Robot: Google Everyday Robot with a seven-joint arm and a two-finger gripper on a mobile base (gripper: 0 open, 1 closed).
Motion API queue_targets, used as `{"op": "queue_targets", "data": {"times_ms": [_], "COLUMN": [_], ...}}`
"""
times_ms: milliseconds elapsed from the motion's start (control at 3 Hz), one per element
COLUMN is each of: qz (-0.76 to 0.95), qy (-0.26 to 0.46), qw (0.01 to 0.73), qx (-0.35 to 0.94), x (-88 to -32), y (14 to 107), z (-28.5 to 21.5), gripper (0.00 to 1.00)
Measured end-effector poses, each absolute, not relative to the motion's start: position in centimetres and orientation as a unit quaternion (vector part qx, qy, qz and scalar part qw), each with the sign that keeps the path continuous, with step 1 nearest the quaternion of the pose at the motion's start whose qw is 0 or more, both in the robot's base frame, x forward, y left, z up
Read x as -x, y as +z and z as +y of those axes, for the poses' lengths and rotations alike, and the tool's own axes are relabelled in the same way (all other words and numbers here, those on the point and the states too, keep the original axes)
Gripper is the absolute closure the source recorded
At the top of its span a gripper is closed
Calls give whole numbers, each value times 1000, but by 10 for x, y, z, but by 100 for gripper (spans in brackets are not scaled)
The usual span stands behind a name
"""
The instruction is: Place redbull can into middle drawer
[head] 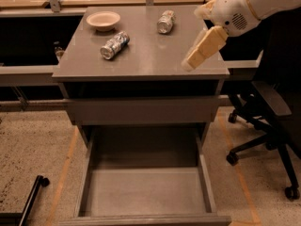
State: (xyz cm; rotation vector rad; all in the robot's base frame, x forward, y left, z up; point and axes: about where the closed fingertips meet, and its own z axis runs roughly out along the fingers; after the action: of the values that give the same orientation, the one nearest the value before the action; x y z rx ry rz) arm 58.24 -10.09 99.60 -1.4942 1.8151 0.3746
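On the cabinet top (155,55), at its left, we see a bowl (103,20) and the redbull can (114,45) on its side; below, the middle drawer (146,192) stands open. The gripper (192,61) hovers over the right edge; it is fully open.

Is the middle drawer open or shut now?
Open: the middle drawer is pulled out, its grey bottom visible and bare. The gripper is by the right edge of the cabinet top.

Gripper (192,62) over right edge of cabinet top (146,55): smooth matt cream plastic. Redbull can (114,45), well left of it: shiny metal. Middle drawer (141,192), below: matt grey. Floor (28,145): rough, speckled.
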Motion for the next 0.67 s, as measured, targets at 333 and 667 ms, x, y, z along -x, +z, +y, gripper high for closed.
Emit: {"op": "queue_targets", "data": {"times_ms": [333,667], "qz": [727,745], "qy": [165,173], "qw": [386,410], "qx": [544,497], "x": [-604,-646], "y": [971,952], "z": [-81,-61], "gripper": [0,0]}}
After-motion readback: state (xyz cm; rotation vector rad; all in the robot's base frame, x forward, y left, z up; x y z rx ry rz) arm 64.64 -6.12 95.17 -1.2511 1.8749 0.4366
